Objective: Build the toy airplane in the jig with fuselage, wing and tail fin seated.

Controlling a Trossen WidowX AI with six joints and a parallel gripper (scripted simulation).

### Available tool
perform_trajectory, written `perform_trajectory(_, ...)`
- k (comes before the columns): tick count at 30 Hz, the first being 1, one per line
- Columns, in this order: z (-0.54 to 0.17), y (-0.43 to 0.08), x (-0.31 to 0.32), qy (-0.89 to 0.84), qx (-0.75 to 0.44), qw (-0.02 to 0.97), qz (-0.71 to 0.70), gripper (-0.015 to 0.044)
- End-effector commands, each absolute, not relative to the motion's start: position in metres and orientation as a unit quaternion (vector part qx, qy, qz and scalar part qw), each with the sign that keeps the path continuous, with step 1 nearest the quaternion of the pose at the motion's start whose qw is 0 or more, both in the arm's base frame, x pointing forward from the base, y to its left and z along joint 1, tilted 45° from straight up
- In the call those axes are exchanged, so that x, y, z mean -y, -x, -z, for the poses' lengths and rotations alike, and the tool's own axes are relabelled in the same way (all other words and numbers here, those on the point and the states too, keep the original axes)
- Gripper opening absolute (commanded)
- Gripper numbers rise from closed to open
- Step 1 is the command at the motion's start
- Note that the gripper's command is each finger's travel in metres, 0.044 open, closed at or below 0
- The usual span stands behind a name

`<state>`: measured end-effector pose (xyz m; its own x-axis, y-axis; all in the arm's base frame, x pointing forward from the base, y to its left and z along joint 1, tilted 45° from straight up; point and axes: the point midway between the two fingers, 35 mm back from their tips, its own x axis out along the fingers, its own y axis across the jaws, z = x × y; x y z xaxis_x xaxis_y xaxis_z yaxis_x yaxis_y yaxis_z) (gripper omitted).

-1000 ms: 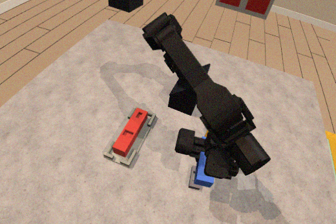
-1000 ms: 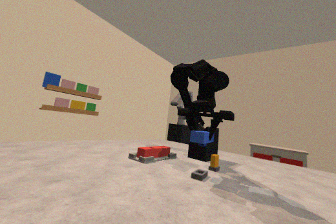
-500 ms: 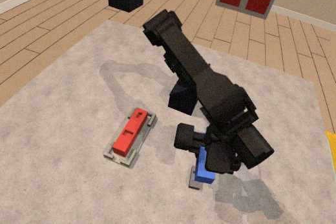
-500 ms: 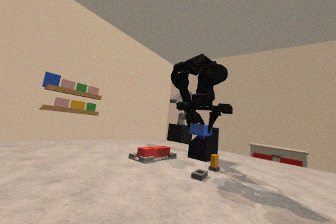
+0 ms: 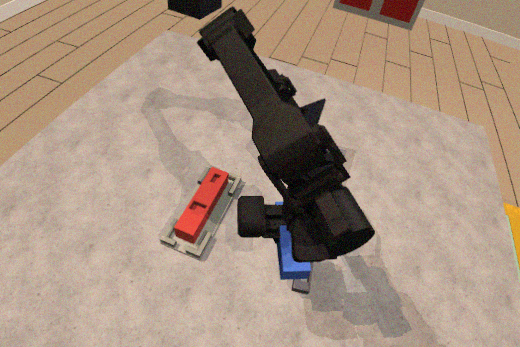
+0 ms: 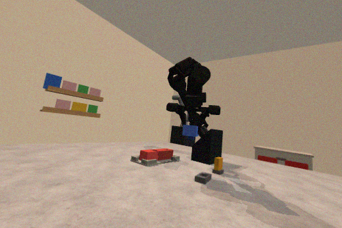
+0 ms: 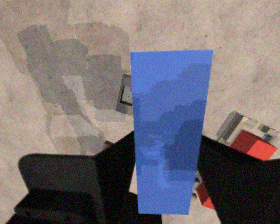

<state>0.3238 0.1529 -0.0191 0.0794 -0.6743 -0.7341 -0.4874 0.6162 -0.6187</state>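
The red fuselage (image 5: 188, 229) (image 6: 165, 153) (image 7: 253, 143) lies lengthwise in the grey jig (image 5: 218, 211) (image 6: 149, 162) and looks level. Its two sockets face up and are empty. My gripper (image 5: 288, 222) (image 6: 191, 124) (image 7: 162, 135) is shut on the blue wing (image 5: 294, 257) (image 6: 190, 131) (image 7: 171, 80) and holds it in the air, to the right of the jig in the top view. The wing looks about level; its tab is hidden. The orange tail fin (image 6: 218, 163) stands upright in a small dark holder (image 6: 218, 171), hidden by the arm in the top view.
An empty dark holder (image 5: 301, 285) (image 6: 202, 177) (image 7: 124, 96) stands on the table below the wing, near the fin's holder. The jig's raised corner brackets (image 5: 198, 247) stand around the fuselage ends. A yellow-orange item (image 5: 513, 229) shows at the right edge of the top view.
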Motion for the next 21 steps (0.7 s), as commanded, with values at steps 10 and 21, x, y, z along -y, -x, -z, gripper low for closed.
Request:
perform_trajectory(10,-0.010,-0.330,-0.120,0.494,-0.674,0.548,0.000,0.0000)
perform_trajectory(21,-0.029,-0.330,-0.091,0.534,-0.674,0.507,-0.055,0.0000)
